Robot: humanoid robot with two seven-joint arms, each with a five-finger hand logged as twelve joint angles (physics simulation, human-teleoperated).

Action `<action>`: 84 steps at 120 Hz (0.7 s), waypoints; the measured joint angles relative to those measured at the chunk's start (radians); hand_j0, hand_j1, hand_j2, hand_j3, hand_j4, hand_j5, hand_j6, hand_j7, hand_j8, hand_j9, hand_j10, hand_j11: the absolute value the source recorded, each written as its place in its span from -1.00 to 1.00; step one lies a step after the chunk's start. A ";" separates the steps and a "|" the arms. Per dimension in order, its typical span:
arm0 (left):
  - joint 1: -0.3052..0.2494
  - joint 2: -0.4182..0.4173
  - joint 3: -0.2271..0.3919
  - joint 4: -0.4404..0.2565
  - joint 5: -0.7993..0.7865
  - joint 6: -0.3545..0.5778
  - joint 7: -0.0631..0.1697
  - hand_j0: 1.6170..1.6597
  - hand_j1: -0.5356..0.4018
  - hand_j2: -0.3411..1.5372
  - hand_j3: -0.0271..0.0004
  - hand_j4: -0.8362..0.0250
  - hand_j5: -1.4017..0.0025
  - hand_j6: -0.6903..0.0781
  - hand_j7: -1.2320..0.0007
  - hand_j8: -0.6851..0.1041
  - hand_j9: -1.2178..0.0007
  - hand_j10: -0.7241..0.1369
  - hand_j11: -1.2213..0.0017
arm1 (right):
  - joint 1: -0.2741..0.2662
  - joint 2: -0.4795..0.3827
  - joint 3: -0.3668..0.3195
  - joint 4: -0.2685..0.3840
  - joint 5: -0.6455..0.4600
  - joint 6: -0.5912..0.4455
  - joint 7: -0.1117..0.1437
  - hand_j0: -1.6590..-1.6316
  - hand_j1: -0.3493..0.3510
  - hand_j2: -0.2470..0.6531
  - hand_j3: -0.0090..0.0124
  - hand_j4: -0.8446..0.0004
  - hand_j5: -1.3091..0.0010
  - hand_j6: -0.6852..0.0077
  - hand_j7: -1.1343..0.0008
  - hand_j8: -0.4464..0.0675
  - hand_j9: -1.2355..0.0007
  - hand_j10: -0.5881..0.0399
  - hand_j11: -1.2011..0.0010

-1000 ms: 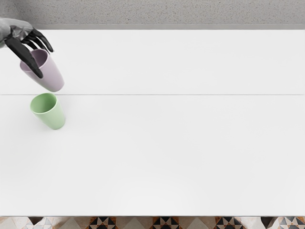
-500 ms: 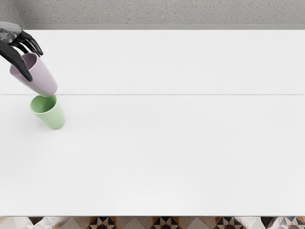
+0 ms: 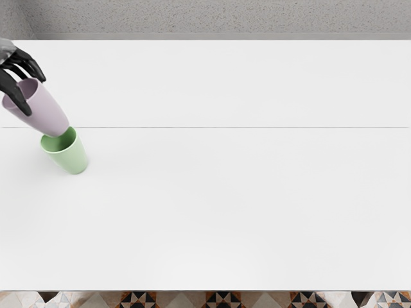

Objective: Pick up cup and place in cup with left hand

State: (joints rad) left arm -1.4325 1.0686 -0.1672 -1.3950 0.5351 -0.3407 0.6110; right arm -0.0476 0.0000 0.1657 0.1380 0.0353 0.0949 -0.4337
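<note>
1. Left hand (image 3: 14,60): one, black-fingered, entering at the left edge of the view, toward the far side. Grasping the lilac cup by its upper part; thumb down over the near wall, the other fingers at the far side of the rim.
2. Lilac cup (image 3: 46,114): one, tapered, open mouth up, in the hand. Its base overlaps the far part of the green cup's mouth in the view; whether the two touch, or the base is inside, cannot be told.
3. Green cup (image 3: 72,157): one, pale, tapered, standing on the bench with its mouth up, nearer the front edge than the lilac cup.
4. Bench (image 3: 225,199): white, spanning the full width, with a thin seam running across.
5. Wall (image 3: 218,18): grey, speckled, beyond the far edge.
6. Floor (image 3: 223,299): patterned tile, along the near edge.
</note>
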 joint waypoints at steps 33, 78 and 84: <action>0.011 0.007 0.001 -0.021 -0.001 0.001 0.000 0.84 -0.48 0.16 0.97 -0.55 -0.36 -0.13 -0.50 0.10 -0.47 -0.10 -0.47 | 0.000 0.000 0.000 0.000 0.000 0.000 0.000 -0.93 -1.00 -0.45 -0.16 1.00 1.00 0.98 1.00 0.74 1.00 0.87 1.00; 0.017 0.025 0.000 -0.045 -0.002 0.001 0.000 0.73 -0.54 0.21 0.97 -0.57 -0.37 -0.04 -0.51 0.18 -0.47 -0.01 -0.50 | 0.000 0.000 0.000 0.000 0.000 0.000 0.000 -0.93 -1.00 -0.45 -0.16 1.00 1.00 0.98 1.00 0.74 1.00 0.87 1.00; 0.017 0.026 0.000 -0.047 -0.002 0.001 0.000 0.73 -0.54 0.21 0.97 -0.57 -0.38 -0.04 -0.52 0.18 -0.48 0.00 -0.51 | 0.000 0.000 0.000 0.000 0.000 0.000 0.000 -0.93 -1.00 -0.45 -0.16 1.00 1.00 0.98 1.00 0.74 1.00 0.87 1.00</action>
State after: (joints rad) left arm -1.4155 1.0948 -0.1667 -1.4417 0.5330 -0.3396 0.6108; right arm -0.0476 0.0000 0.1657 0.1381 0.0353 0.0951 -0.4341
